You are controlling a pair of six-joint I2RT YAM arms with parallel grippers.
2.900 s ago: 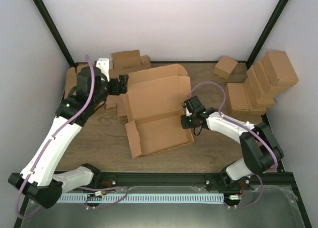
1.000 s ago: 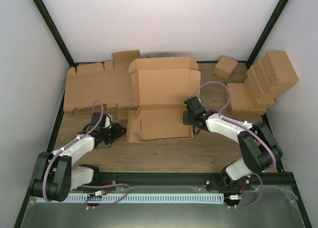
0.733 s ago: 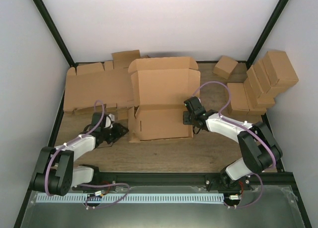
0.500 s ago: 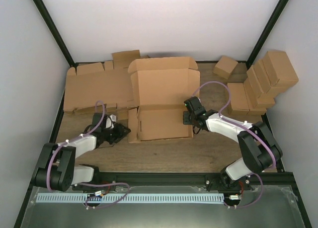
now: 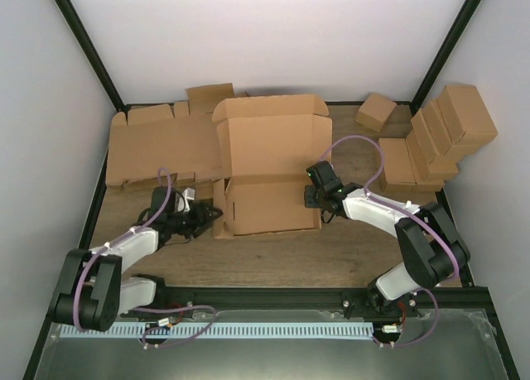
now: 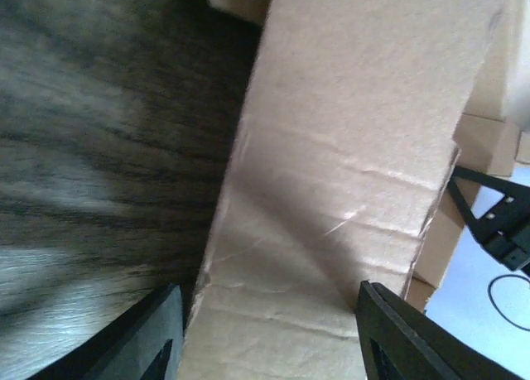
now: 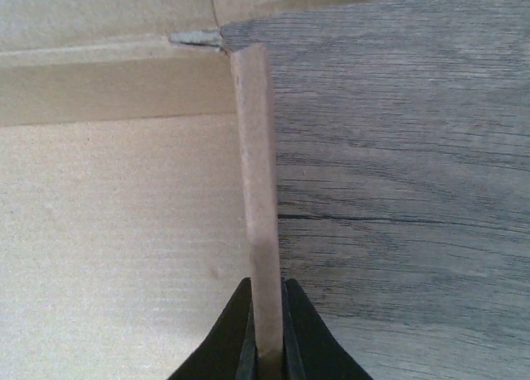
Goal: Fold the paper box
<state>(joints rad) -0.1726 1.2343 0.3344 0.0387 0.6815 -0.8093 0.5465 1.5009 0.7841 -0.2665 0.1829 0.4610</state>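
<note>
Near the middle of the bench [image 5: 356, 243] sits the paper box [image 5: 269, 148], half formed: its base tray lies flat and the lid stands up behind it. The right hand [image 5: 311, 199] is pinched narrow on the thin right side wall, probably to hold that wall upright and steady the box. Its arm reaches in low from the right, elbow bent. The left hand [image 6: 269, 289] lies low along the bench, jaws spread with the left side flap between them, seemingly to raise it. Whether they press the flap is unclear.
</note>
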